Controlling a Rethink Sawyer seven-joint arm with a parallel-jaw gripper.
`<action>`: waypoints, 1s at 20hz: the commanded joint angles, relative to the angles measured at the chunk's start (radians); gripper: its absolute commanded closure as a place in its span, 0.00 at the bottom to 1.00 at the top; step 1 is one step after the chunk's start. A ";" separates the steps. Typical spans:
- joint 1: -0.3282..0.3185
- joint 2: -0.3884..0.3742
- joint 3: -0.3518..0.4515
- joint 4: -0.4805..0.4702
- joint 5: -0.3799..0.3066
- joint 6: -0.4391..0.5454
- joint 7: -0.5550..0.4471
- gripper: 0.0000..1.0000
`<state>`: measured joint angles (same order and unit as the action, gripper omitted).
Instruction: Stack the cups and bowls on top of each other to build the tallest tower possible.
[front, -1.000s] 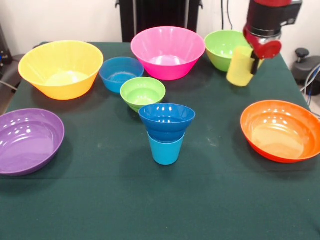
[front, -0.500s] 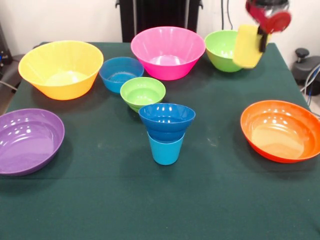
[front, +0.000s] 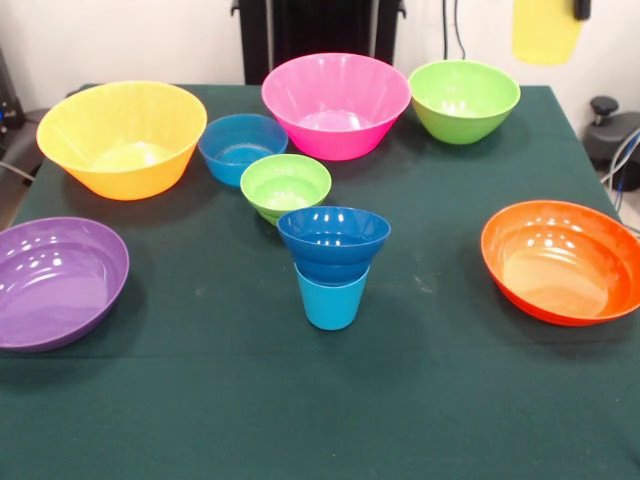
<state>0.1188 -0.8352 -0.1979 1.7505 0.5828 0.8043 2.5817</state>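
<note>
One yellow cup (front: 545, 32) aloft, to the right of the green bowl (front: 464, 99).

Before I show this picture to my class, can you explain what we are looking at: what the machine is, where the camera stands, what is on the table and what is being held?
The camera looks across a green-clothed table toward a robot arm. Only a dark tip of its tool shows at the top edge, beside a translucent yellow plastic cup lifted clear above the table. Whether the tool is open or shut cannot be seen.

On the table, a small dark blue bowl sits on a light blue cup. Around it stand loose plastic bowls: yellow-orange, pink, large green, orange, purple, light blue and small lime green.
</note>
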 joint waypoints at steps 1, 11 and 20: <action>-0.103 -0.021 0.061 -0.149 -0.099 0.154 -0.035 1.00; -0.318 0.111 0.091 -0.302 -0.250 0.202 -0.188 1.00; -0.454 0.242 0.158 -0.635 -0.350 0.408 -0.165 1.00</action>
<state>-0.2972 -0.7264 -0.1735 1.3430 0.3411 1.0199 2.5817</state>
